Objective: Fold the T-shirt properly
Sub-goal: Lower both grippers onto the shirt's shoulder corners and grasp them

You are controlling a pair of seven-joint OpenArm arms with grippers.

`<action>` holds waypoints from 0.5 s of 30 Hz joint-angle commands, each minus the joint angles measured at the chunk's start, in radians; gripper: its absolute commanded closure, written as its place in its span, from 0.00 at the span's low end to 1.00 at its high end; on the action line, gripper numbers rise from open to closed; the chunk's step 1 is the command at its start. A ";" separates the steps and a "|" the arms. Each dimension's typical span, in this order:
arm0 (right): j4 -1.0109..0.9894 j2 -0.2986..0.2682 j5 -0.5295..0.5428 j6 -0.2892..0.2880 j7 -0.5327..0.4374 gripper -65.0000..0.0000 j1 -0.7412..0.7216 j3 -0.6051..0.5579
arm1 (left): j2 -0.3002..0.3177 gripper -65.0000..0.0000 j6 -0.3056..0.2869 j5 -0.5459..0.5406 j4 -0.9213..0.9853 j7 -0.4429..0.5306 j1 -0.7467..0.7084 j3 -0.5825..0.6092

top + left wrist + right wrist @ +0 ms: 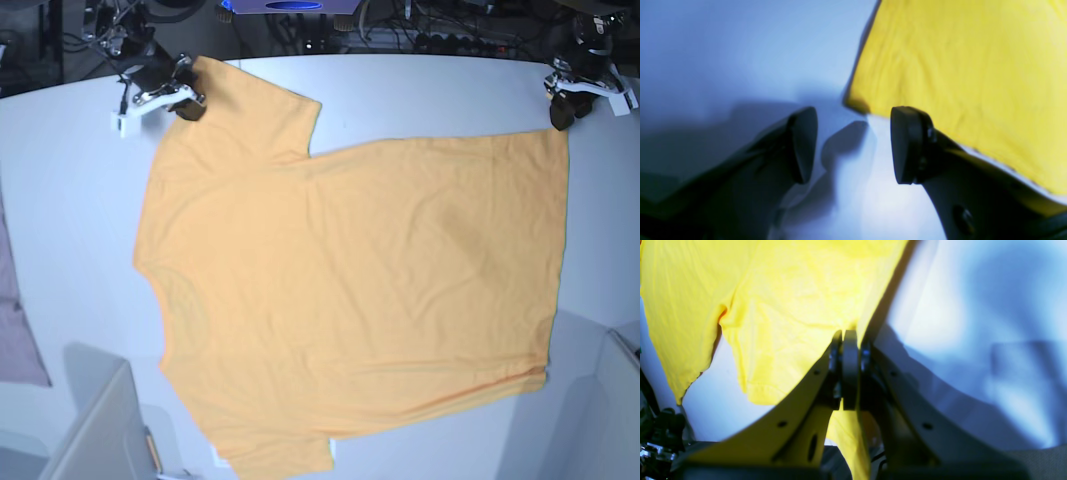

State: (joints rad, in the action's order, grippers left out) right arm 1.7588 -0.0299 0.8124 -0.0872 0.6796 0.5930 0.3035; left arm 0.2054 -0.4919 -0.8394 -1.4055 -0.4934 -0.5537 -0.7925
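The orange-yellow T-shirt [350,290] lies spread flat on the white table [420,95], neck side to the left and hem to the right in the base view. My right gripper [848,336] is at the far-left sleeve [190,105], shut on the T-shirt's edge, and yellow cloth [790,306] runs down between its fingers. My left gripper [853,146] hovers open at the far-right hem corner [857,103], seen in the base view too [558,115]. Its right finger [907,143] overlaps the cloth's edge, and nothing is between its pads.
A pale pinkish-grey cloth [15,320] lies at the table's left edge. Grey bins stand at the near left [100,430] and near right [610,400]. Cables and equipment [400,30] crowd the back.
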 commanded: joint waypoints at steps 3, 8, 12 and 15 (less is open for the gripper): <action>0.008 -0.006 -0.003 0.010 0.005 1.00 0.005 0.003 | 0.010 0.47 -0.003 -0.007 0.019 -0.052 0.034 -0.011; 0.008 -0.006 -0.003 0.010 0.005 1.00 0.005 0.003 | 0.009 0.48 -0.003 -0.007 0.085 -0.123 0.099 -0.011; 0.008 -0.006 -0.003 0.010 0.005 1.00 0.005 0.003 | -0.004 0.48 -0.003 -0.007 0.091 -0.123 0.106 -0.002; 0.008 -0.006 -0.003 0.010 0.005 1.00 0.005 0.003 | -0.013 0.48 -0.003 -0.007 0.093 -0.123 0.106 -0.006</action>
State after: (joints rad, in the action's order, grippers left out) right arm 1.7588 -0.0299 0.8124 -0.0872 0.6807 0.5930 0.3035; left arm 0.1913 -0.5076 -0.8841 -1.3182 -0.5529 -0.4351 -0.8024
